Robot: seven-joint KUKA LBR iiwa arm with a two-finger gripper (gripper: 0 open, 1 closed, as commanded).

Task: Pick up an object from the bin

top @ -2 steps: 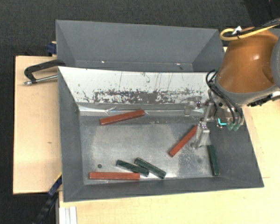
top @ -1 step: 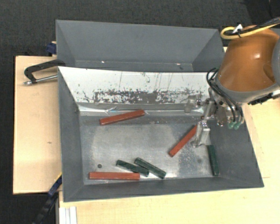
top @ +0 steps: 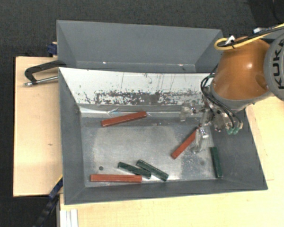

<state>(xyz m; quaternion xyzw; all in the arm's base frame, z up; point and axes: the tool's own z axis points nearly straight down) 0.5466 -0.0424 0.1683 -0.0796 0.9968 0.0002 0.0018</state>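
Grey bin point(top: 70, 141) is holding three red sticks point(top: 124, 119) and three dark green sticks point(top: 152, 170). The gripper point(top: 202, 135) is hanging right by the right-hand red stick point(top: 183, 145), can't tell its grip.

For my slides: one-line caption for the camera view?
Gripper over one end of the slanted red stick in the grey bin.

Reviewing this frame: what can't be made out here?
All in the camera view.
1. Upper end of the red stick beside the gripper: hidden behind the gripper, so contact cannot be judged.
2. The dark speck at lower left: too small to identify.
3. The arm: cut off by the right edge.
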